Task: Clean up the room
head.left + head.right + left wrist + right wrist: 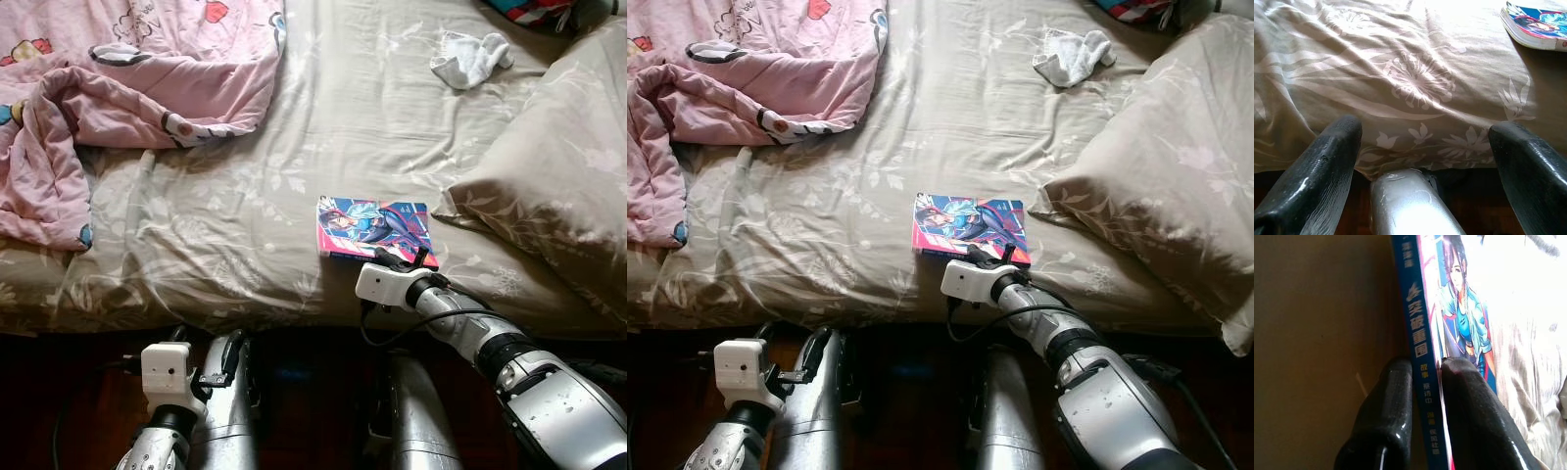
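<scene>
R fingers (1469, 401) pinching book (1422, 352) edge.

Bed, beige floral sheet (950, 127): one colourful book (970, 227) lying flat near the front edge. My right gripper (1004, 258) meets its near edge; the fingers are closed on it. Pink quilt (735, 88) bunched far left. Beige pillow (1176, 176) right. White sock (1073, 54) beyond. My left arm (740, 377) hangs low.

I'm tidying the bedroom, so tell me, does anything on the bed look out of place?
Yes. A book lies near the bed's front edge, the right end effector closed on its spine. A crumpled white cloth sits near the pillow, and the pink quilt lies bunched at the left.
</scene>
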{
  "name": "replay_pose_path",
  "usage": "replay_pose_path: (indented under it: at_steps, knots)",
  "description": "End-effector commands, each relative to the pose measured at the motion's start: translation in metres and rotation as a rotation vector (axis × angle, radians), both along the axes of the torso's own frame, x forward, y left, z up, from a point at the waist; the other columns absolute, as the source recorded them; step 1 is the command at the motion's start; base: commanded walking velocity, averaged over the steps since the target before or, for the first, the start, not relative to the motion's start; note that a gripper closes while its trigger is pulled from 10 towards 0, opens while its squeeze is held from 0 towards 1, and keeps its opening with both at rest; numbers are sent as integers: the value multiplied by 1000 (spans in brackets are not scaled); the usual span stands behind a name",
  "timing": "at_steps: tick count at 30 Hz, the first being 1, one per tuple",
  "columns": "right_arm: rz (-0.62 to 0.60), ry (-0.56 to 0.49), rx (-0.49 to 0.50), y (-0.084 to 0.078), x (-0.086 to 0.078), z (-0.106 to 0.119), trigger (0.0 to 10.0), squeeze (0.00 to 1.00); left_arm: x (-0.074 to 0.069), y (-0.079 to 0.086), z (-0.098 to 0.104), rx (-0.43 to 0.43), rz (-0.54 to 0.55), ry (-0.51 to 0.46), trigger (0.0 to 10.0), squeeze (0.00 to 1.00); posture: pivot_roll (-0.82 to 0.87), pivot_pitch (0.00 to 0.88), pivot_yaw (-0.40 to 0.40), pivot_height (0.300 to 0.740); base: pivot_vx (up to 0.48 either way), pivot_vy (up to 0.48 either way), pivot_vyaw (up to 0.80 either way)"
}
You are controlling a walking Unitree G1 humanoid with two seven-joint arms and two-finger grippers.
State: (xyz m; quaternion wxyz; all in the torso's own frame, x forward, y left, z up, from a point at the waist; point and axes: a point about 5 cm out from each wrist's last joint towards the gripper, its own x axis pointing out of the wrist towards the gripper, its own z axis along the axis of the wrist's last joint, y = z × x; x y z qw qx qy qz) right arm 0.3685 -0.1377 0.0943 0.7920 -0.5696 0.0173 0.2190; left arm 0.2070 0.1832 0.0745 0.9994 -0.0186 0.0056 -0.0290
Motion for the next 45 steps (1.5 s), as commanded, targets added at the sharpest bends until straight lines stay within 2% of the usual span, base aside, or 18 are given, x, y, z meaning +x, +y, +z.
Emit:
replay_pose_path:
  at_steps: [1,9,10,11,12,13,14,15,21,24,25,27,28,30,33,34,40,45]
  knots:
    - [-11,38,2,-5,-5,-9,10000,1000,-7,0,-10,7,-5,57,10000,0,214,494,-65,612,0,0,0]
    - [-30,101,43,-4,-10,-17,10000,1000,-4,-1,-10,7,-10,56,10000,0,213,489,-62,612,0,0,0]
    - [-30,114,48,-4,-11,-19,10000,784,-3,-1,-10,7,-10,56,10000,0,213,489,-62,612,0,0,0]
    - [-30,122,49,-3,-11,-20,10000,784,-3,-1,-10,8,-10,56,10000,0,214,487,-62,612,0,0,0]
    - [-36,137,58,-3,-12,-22,10000,506,-2,-1,-10,8,-10,56,10000,0,215,483,-61,612,0,0,0]
    - [-40,148,65,-3,-13,-24,10000,388,-2,0,-10,9,-11,56,10000,0,215,483,-61,612,0,0,0]
    - [-43,163,82,-2,-14,-25,10000,59,-1,0,-10,10,-10,56,10000,0,214,477,-61,612,0,0,0]
    - [-46,175,97,-1,-14,-26,10000,0,-1,0,-10,12,-10,56,10000,0,214,473,-61,612,0,0,0]
    - [-70,214,175,4,-17,-30,10000,0,5,1,-11,14,-11,51,10000,0,210,443,-64,612,0,0,0]
    - [-128,234,330,7,-18,-32,10000,0,9,-1,-12,13,-12,46,10000,0,205,422,-64,612,0,0,0]
    - [-178,235,488,7,-19,-30,10000,0,12,-1,-13,13,-11,43,10000,0,197,390,-66,612,0,0,0]
    - [-231,224,640,5,-18,-28,10000,0,15,0,-13,14,-10,39,10000,0,195,384,-67,612,0,0,0]
    - [-264,207,805,3,-19,-26,10000,0,17,1,-13,16,-9,37,10000,0,184,354,-69,612,0,0,0]
    - [-271,203,841,2,-19,-25,10000,0,18,1,-13,16,-9,37,10000,0,184,354,-69,612,0,0,0]
    - [-399,76,1117,-14,-27,-25,10000,0,24,3,-12,17,-5,24,10000,0,147,295,-72,612,0,0,0]
    - [-399,76,1117,-14,-27,-25,10000,0,24,3,-12,17,-5,24,10000,0,147,295,-72,612,0,0,0]
    - [-450,-58,1321,-17,-44,-25,10000,0,34,0,-14,11,-13,17,10000,0,114,233,-69,612,0,0,0]
    - [-391,-149,1358,-7,-51,-11,10000,0,38,1,-14,12,-19,3,10000,0,87,183,-68,612,0,0,0]
